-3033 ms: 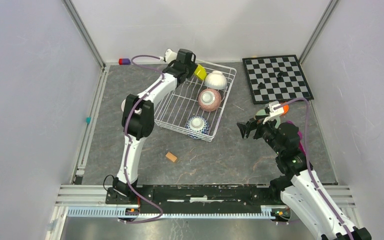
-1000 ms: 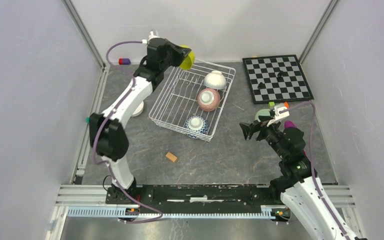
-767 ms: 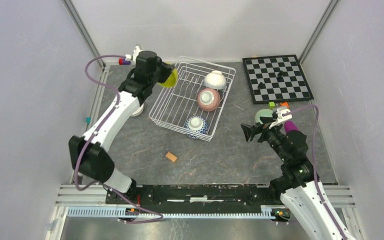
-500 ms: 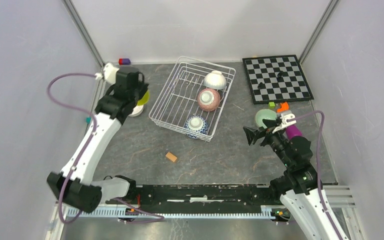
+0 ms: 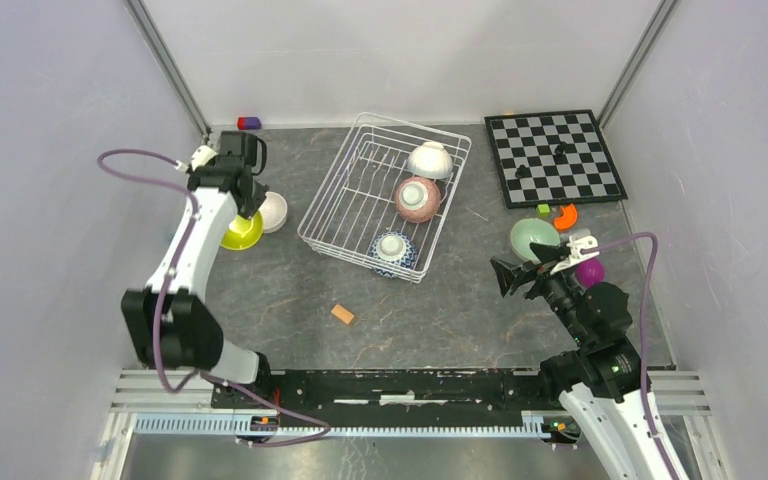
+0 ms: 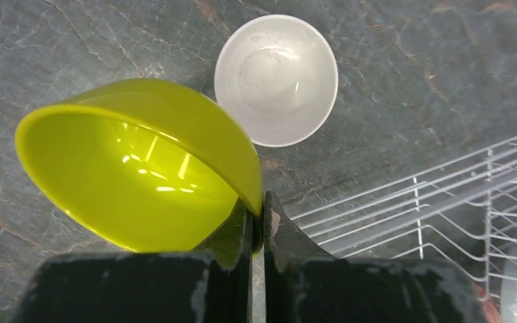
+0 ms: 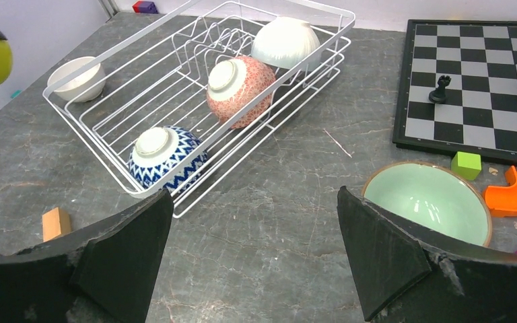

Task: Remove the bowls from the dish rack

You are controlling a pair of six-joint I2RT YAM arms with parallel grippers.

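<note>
We have the yellow-green bowl (image 6: 134,158) pinched by its rim in the left gripper (image 6: 258,219), jaws almost together on the wall. It hangs tilted over the table (image 5: 410,310) to the left of the dish rack (image 5: 312,232), just beside a white bowl (image 6: 276,79) that sits upright. We cannot tell whether its foot touches down yet. To do this well, we should level it, lower it until the foot bears, keep it off its neighbour, then open and lift straight up. The right gripper (image 7: 252,202) is spread wide and empty, near the pale green bowl (image 7: 425,202). Inside the rack sit a second white bowl (image 5: 430,159), the pink bowl (image 5: 419,199) and the blue-and-white bowl (image 5: 394,247). Three seconds ago the left gripper was on this bowl at the rack's far corner; it has since carried it out, and the right arm has drawn back a little
</note>
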